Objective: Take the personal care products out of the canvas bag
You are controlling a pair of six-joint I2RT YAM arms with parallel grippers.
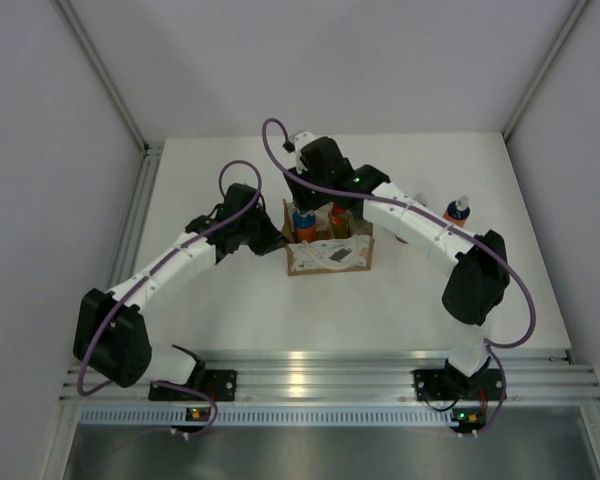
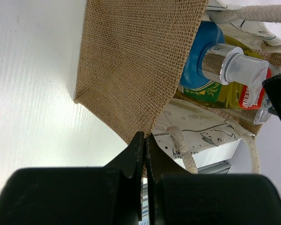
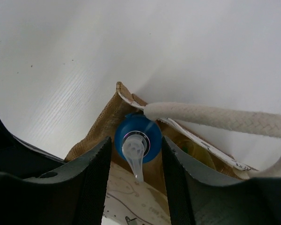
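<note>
The canvas bag (image 1: 330,252) stands mid-table, tan with a white patterned front and rope handles. My left gripper (image 1: 278,240) is shut on the bag's left edge; the left wrist view shows the jaws (image 2: 146,140) pinching the burlap side (image 2: 131,61). My right gripper (image 1: 315,215) hangs open over the bag's mouth. In the right wrist view its fingers (image 3: 136,152) stand either side of a blue pump-top bottle (image 3: 137,136) and do not touch it. That bottle (image 2: 203,47) lies beside a yellow one (image 2: 227,91). No other bottle shows in the bag. One orange bottle (image 1: 457,210) stands on the table.
White enclosure walls surround the table on three sides. A rope handle (image 3: 215,119) arches across the bag's mouth just right of my right gripper. The aluminium rail (image 1: 320,380) with both arm bases runs along the near edge.
</note>
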